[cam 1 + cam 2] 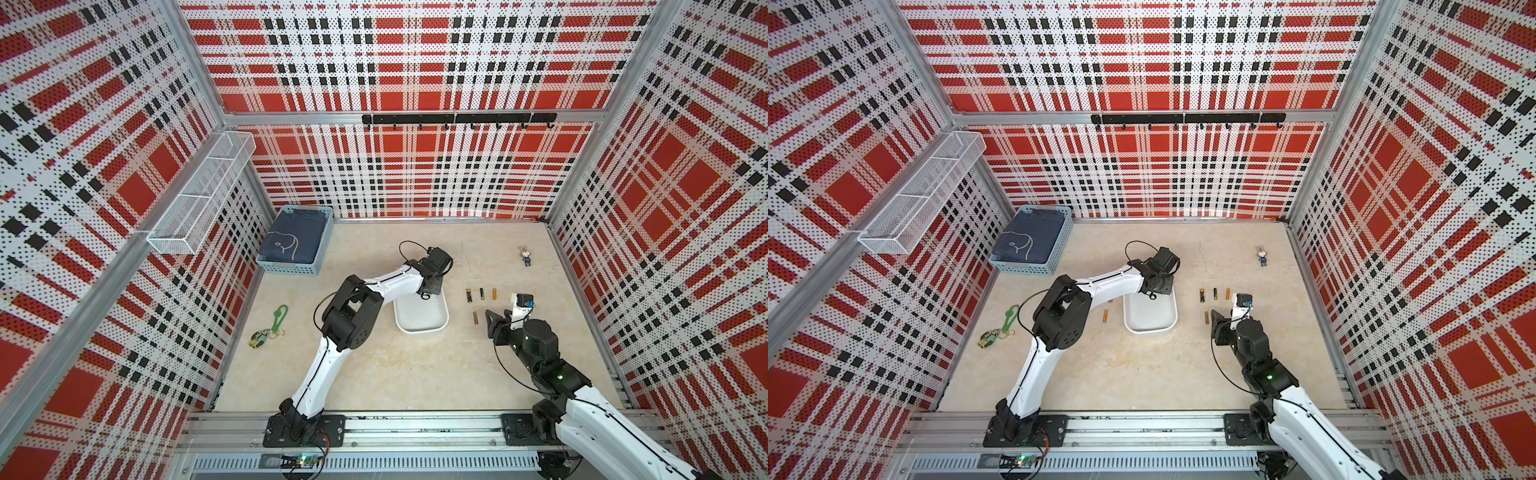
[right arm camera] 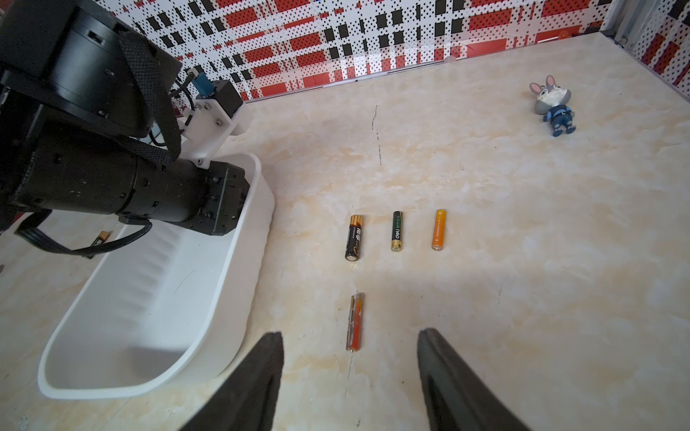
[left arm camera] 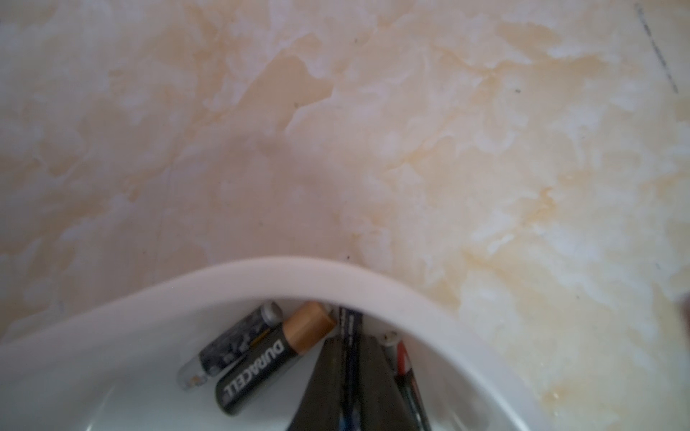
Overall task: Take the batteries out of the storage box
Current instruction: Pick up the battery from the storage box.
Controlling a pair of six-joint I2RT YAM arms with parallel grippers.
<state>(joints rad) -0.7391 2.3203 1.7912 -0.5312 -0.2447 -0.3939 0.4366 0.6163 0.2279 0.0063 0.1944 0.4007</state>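
White arm links (image 1: 320, 374), black joints (image 1: 351, 320), looping black cables (image 2: 82, 252), black tapered pincer fingers (image 2: 254, 380), green status light (image 1: 560, 377)

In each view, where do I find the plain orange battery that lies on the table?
Top view: orange battery, rightmost of a row of three.
Top view: orange battery, same place.
Left wrist: not in it.
Right wrist: row end nearest the rabbit figurine.
Shared landmark: the storage box.

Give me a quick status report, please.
Left gripper shut on dark battery in storage box. Right gripper open, empty. Duracell battery, grey battery inside; several batteries out. Nothing obstructing.
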